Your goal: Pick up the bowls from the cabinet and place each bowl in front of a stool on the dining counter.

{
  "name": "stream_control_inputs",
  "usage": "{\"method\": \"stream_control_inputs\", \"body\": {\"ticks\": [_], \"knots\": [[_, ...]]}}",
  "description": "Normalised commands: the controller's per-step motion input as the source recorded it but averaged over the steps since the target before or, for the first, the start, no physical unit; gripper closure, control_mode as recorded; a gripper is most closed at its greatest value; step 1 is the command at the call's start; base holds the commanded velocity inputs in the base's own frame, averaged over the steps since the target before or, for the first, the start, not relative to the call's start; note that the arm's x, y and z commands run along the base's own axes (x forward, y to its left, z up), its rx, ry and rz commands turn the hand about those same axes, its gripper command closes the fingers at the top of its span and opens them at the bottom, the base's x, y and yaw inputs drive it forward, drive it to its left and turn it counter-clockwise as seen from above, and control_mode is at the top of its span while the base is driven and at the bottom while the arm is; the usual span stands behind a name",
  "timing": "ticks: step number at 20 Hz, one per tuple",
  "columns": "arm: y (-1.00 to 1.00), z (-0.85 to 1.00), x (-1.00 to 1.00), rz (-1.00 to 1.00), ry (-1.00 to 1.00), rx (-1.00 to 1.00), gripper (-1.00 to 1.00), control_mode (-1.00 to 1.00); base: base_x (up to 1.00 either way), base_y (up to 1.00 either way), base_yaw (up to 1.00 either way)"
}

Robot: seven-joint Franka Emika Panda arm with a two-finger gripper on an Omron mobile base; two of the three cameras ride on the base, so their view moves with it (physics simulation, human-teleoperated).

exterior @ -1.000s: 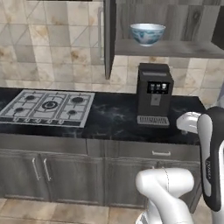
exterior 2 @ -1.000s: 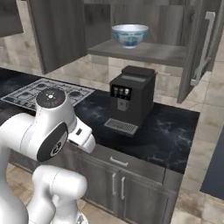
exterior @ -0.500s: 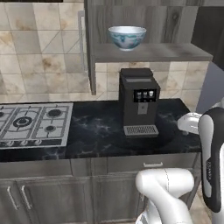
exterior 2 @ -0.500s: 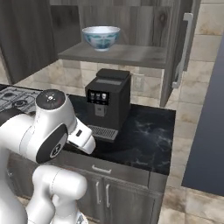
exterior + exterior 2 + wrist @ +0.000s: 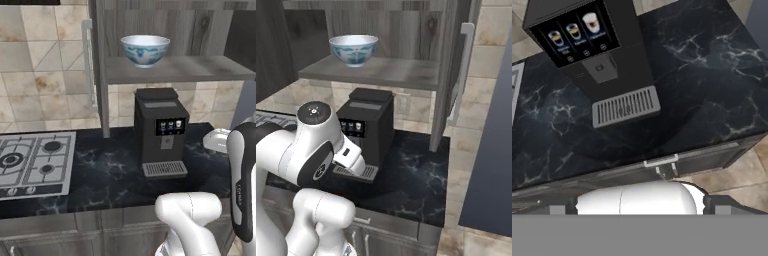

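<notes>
A deep white bowl with a blue floral pattern stands upright on the flat grey shelf of the dark wood-grain cabinet. The right base view has the same bowl at the shelf's left end. My gripper hangs low in front of the counter, well below the bowl and pointing down. Its tips stand far apart at the bottom of the hand view, open and empty. The dining counter and the stools are out of view.
A black coffee machine stands on the black marble counter directly under the shelf. The cabinet door hangs open with its silver handle. A gas hob lies to the left. Grey base cupboards run below.
The whole picture has shifted and grown: the base has driven sideways and closer to the cabinet. The bowl stays on the shelf and the gripper stays open.
</notes>
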Motion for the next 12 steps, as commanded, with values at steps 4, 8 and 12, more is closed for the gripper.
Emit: {"method": "stream_control_inputs", "body": {"ticks": [4,8,12], "knots": [[0.0,0.0,0.0,0.0,0.0,0.0,-1.0,1.0,0.6,0.0,0.14],[0.0,0.0,0.0,0.0,0.0,0.0,-1.0,1.0,0.67,0.06,0.16],[0.0,0.0,0.0,0.0,0.0,0.0,-1.0,1.0,0.8,0.14,0.16]]}}
